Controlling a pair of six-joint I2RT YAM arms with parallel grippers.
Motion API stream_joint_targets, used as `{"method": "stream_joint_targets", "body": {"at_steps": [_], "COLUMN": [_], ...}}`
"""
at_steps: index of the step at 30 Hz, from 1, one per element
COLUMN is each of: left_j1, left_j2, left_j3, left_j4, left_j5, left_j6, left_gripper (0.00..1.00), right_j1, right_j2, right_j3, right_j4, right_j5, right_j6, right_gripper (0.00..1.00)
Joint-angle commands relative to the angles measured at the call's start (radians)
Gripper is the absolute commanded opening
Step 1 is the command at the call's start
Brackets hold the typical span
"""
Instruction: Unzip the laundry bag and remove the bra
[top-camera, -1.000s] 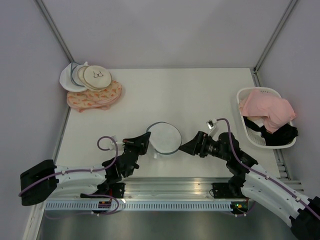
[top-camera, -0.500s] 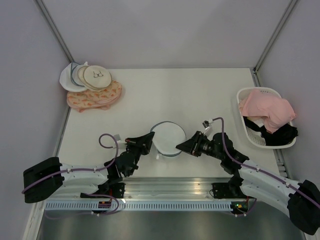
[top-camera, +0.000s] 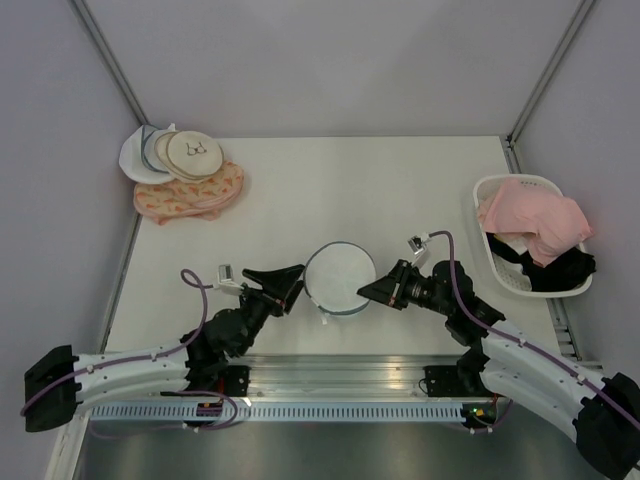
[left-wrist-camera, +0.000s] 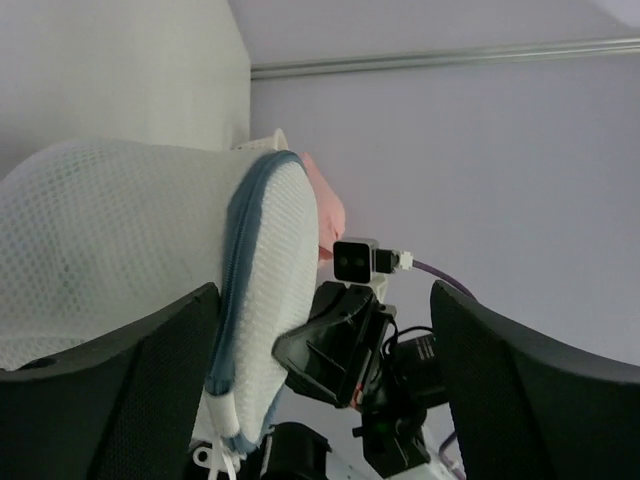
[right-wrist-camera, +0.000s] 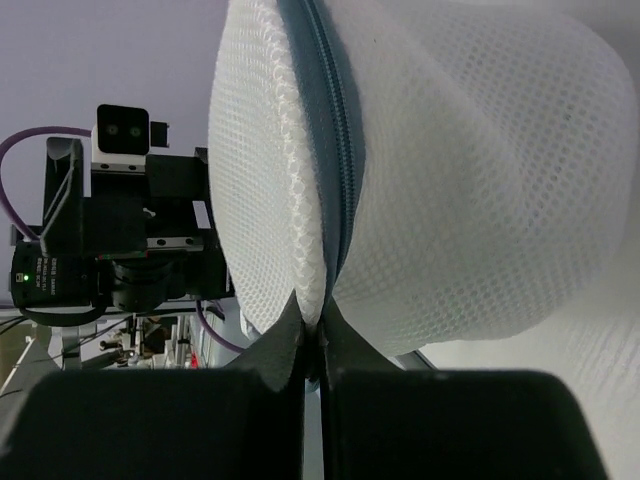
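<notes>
At the front edge of the worktop (top-camera: 300, 200) we clamp the bag (top-camera: 340, 278) in our right end effector (top-camera: 364, 291), likely to anchor it; our left end effector (top-camera: 294, 287) gapes apart.

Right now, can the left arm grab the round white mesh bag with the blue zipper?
Probably yes: the open left gripper sits right beside the round white mesh bag, with nothing between them.

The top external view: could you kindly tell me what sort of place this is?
Probably a robot test cell for laundry handling: plain walls enclose a white table, the left arm and right arm are bolted to a rail at its near edge, and a white basket holds garments.
</notes>
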Motion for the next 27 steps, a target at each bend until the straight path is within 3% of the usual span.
{"method": "stream_joint_targets", "body": {"at_steps": [1,4,6,11,18,23,27], "left_j1": [-0.006,-0.004,-0.006,-0.003,0.031,0.12,0.165], "left_j2": [-0.169,-0.294,-0.336,-0.371,-0.201,-0.06,0.112], "left_j3": [-0.003,-0.017,-0.012,-0.021,-0.061,-0.115,-0.032], "left_j4": [-0.219,-0.36,-0.47,-0.548,-0.392,-0.029,0.093], "left_j5": [0.057,0.096,0.133,0.232,0.346,0.531,0.678], "left_j6": [0.164,0.219,0.245,0.311,0.367,0.368,0.409], "left_gripper": [0.91,1.0,1.0,1.0,1.0,1.0,0.98], "right_j1": [-0.051,-0.091,-0.112,-0.151,-0.18,-0.183,-0.183], "right_j2": [-0.019,-0.003,0.023,0.082,0.11,0.122,0.156], "right_j3": [0.062,0.073,0.08,0.094,0.103,0.093,0.086], "right_j4": [-0.026,-0.017,0.0,0.027,0.041,0.038,0.041], "right_j5": [-0.116,-0.227,-0.299,-0.418,-0.529,-0.587,-0.604], "right_j6": [-0.074,-0.108,-0.123,-0.166,-0.195,-0.221,-0.247], "right_gripper": [0.0,0.01,0.0,0.0,0.0,0.0,0.0]}}
